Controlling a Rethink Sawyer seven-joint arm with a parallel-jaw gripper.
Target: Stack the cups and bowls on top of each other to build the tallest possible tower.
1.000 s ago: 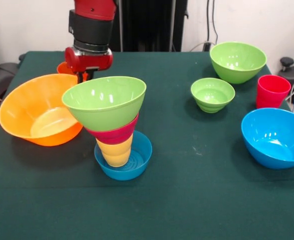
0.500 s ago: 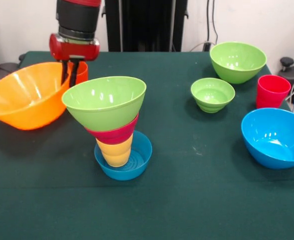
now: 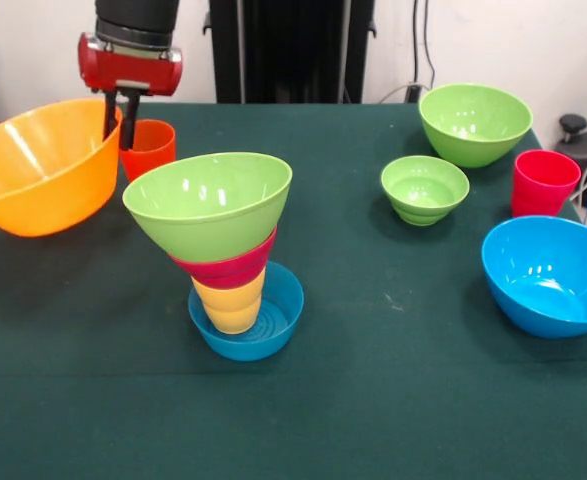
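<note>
Over at the far left the gripper (image 3: 119, 122) has its jaws pinching the rim of the very wide orange bowl (image 3: 41, 166), which hangs tilted, its left side running past the tabletop (image 3: 393, 400) edge and its underside lifted off the cloth. The orange cup (image 3: 150, 147) stands just beside that bowl, right by the jaws. In the middle the tower (image 3: 223, 250) rises: a small blue bowl (image 3: 273, 325) at the bottom, the yellow ribbed cup (image 3: 231, 303) sitting in it, a red bowl (image 3: 235, 266) above, and a big green bowl (image 3: 208, 203) on top, leaning toward the left. To the right things sit well apart from the tower: a small green bowl (image 3: 424, 188), a big green bowl (image 3: 474, 122) near the far edge, the red cup (image 3: 544, 182) close to the right edge, and the big blue bowl (image 3: 548, 273) reaching the right edge. The whole near strip of green cloth lies open, as does the gap between the tower and the small green bowl.
</note>
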